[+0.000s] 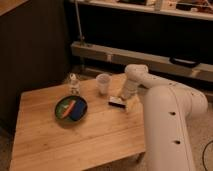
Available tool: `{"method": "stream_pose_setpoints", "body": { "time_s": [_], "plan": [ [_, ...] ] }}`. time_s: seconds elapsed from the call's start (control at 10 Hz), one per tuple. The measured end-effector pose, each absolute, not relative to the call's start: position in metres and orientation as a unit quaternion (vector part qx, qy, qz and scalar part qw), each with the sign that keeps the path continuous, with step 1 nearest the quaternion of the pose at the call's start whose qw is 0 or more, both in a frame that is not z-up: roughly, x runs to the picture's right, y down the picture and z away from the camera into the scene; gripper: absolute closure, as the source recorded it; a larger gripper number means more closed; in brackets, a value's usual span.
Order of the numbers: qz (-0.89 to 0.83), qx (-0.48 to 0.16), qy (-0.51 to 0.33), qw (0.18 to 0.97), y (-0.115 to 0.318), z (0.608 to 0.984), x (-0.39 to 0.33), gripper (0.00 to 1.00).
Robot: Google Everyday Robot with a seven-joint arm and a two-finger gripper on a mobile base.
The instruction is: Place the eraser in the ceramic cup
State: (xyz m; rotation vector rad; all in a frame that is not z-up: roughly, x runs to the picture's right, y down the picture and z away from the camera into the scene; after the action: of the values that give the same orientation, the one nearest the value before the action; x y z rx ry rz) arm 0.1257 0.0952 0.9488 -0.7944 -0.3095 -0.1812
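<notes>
gripper [123, 96] sits just right of the cup [103, 83] and a bit toward the camera, right over the eraser [116, 102], jaws spread wide, nothing held as far as i can tell. eraser lies flat on the table [100, 142], near the cup on that same side, not touching it. risks from here: eraser is low and flat, so a shallow descent would close the fingers on air, and too deep would jam the tips into the wood. can't tell how the jaws line up with the eraser's long side; an off-axis pinch would spin it or squirt it out, possibly toward the table edge on the side away from the cup. the eraser looks about as long as the cup mouth is wide, so a level drop could bridge the rim or bounce off; it likely has to go in tilted or end-first. the cup is light and stands free, so a wrist or finger clip on the way over could tip or shove it toward the bottle [74, 84] on its far left. plate [58, 106] is well clear of the cup, left and nearer the camera, no concern.
</notes>
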Motion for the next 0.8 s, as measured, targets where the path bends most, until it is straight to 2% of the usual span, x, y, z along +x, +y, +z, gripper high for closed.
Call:
{"method": "stream_pose_setpoints", "body": {
  "time_s": [0.3, 0.4, 0.5, 0.8],
  "plan": [
    [-0.086, -0.387, -0.150, 0.906, 0.0969, 0.9496, 0.1262, 0.20],
    [-0.087, -0.387, -0.149, 0.906, 0.0969, 0.9498, 0.1266, 0.24],
    [-0.088, -0.387, -0.148, 0.906, 0.0967, 0.9498, 0.1264, 0.30],
    [-0.090, -0.385, -0.148, 0.906, 0.0941, 0.9490, 0.1250, 0.61]
  ]
}}
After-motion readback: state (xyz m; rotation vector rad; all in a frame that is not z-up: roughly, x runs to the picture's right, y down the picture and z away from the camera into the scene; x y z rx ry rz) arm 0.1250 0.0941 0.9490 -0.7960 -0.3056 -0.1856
